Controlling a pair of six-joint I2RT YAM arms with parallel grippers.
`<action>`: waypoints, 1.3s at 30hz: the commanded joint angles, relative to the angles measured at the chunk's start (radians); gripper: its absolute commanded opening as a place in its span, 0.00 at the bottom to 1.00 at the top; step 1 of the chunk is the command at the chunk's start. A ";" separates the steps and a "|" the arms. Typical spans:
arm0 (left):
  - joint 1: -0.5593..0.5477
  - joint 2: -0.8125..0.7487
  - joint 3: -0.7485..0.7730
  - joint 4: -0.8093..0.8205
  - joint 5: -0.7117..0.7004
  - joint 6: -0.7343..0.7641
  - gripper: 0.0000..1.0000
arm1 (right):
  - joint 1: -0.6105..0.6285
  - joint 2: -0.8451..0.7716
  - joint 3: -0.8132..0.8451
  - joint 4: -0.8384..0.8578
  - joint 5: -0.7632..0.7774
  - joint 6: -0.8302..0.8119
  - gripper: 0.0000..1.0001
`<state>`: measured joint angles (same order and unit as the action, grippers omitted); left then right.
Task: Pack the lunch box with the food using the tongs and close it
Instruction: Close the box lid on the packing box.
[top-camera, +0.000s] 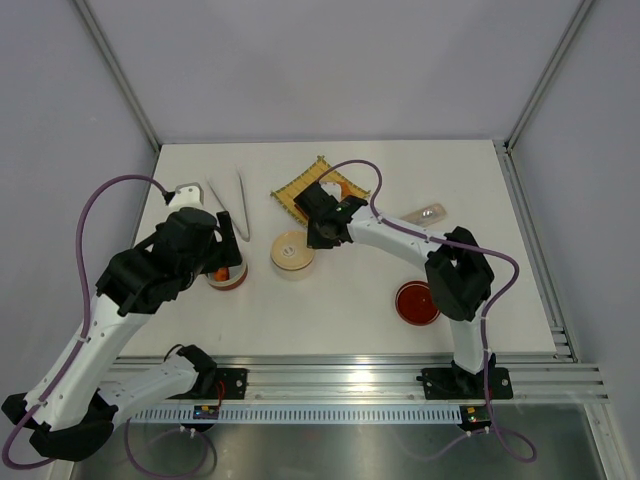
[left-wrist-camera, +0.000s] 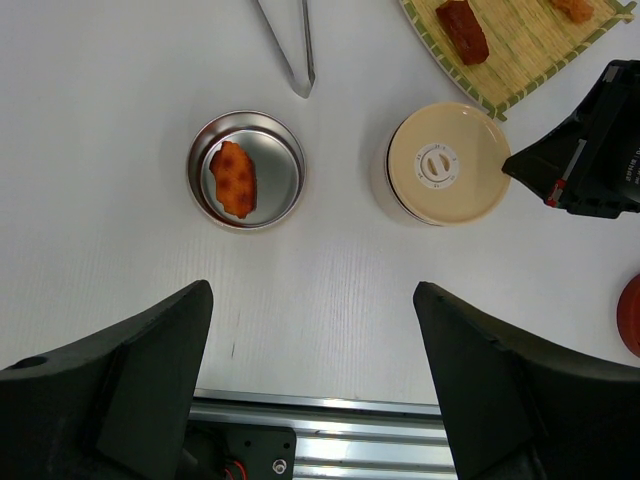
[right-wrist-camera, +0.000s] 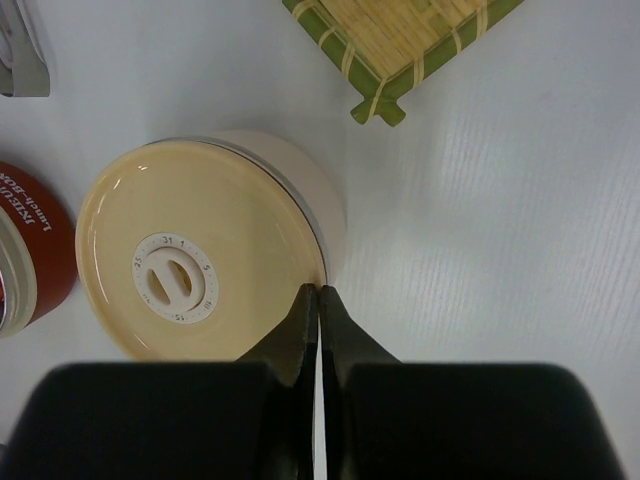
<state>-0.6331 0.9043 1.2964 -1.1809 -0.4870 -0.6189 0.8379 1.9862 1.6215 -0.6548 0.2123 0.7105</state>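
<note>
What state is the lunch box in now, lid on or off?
Lid off. The cream lid sits flat over a separate round container in both wrist views; the lunch box beside it is open, with food showing inside.

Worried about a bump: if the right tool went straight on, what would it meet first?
Probably the rim of the cream lid on the separate round container; the right tool has its shut tips just at it, height unclear.

Bright, even light falls from above on the white table (top-camera: 345, 300). Shadows are soft and faint (no hard edges). The right gripper (right-wrist-camera: 318, 293) looks fuzzy at the bottom of its wrist view.
</note>
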 joint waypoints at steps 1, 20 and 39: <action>0.004 -0.002 0.014 0.023 -0.019 -0.007 0.86 | 0.009 0.026 0.054 -0.017 0.050 -0.008 0.00; 0.004 0.148 -0.075 0.170 0.217 0.022 0.86 | 0.007 -0.094 0.058 -0.043 0.076 -0.036 0.71; -0.033 0.548 0.029 0.394 0.231 0.085 0.66 | -0.155 -0.737 -0.480 -0.203 0.282 0.101 0.77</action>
<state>-0.6601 1.4231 1.2594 -0.8730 -0.2466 -0.5579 0.6861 1.3132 1.1713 -0.7979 0.4259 0.7616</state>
